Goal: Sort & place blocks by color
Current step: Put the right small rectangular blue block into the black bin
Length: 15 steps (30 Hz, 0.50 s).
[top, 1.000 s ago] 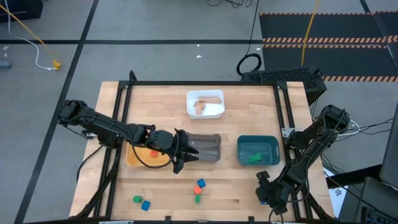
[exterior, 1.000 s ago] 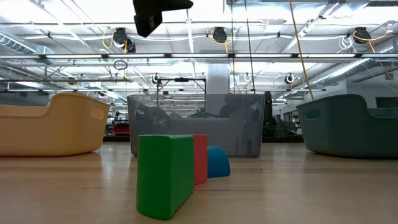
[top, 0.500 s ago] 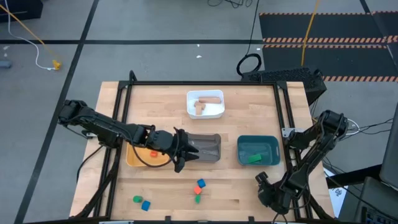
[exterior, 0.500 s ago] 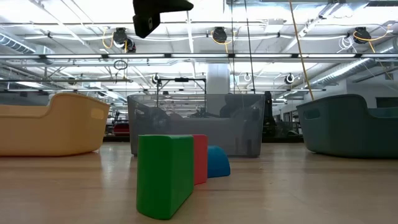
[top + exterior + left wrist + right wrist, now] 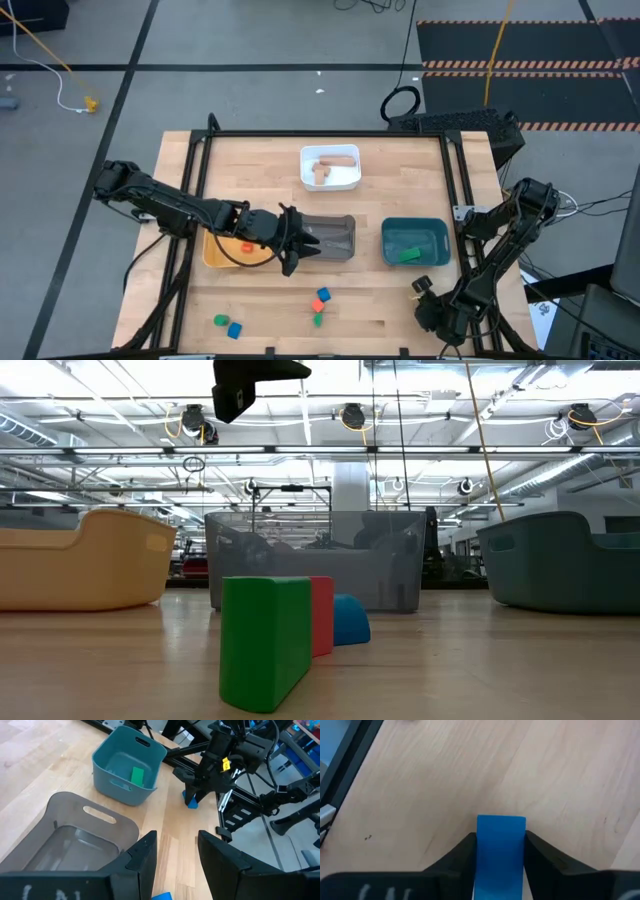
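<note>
Down at the table's near right corner, my right gripper (image 5: 501,851) pinches a flat blue rectangular block (image 5: 501,845); my left gripper (image 5: 176,852), fingers parted and empty, hovers over the translucent grey plastic tray (image 5: 75,832).

No text, label or number can be read anywhere.

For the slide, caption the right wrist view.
Right gripper closed on a blue rectangular block above the wooden table.
</note>
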{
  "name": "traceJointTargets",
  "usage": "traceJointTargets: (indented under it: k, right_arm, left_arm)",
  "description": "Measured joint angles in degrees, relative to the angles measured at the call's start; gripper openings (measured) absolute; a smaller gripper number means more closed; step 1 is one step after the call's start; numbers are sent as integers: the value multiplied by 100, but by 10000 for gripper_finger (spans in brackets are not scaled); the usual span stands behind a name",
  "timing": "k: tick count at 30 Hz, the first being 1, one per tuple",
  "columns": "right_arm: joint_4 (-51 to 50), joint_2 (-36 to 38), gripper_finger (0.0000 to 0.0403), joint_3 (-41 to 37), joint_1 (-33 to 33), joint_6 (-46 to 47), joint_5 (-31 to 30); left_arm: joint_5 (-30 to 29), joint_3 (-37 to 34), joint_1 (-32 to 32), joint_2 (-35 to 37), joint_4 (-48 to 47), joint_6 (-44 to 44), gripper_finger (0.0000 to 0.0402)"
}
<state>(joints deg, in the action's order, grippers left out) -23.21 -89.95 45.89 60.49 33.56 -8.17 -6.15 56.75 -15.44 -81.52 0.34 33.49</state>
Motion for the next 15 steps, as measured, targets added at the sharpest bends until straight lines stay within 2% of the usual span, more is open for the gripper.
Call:
traceJointTargets:
  k: [7, 11, 15]
  right_arm:
    - [171, 47, 114, -23, -10, 377, -431]
    - [375, 253, 114, -26, -144, 41, -1330]
    - [636, 473, 114, -26, -401, -810, -2225]
  left_arm:
    - [0, 0, 0, 0, -4, 231, 143]
    - [0, 0, 0, 0, -4, 266, 143]
    - [0, 1, 0, -2, 34, 268, 143]
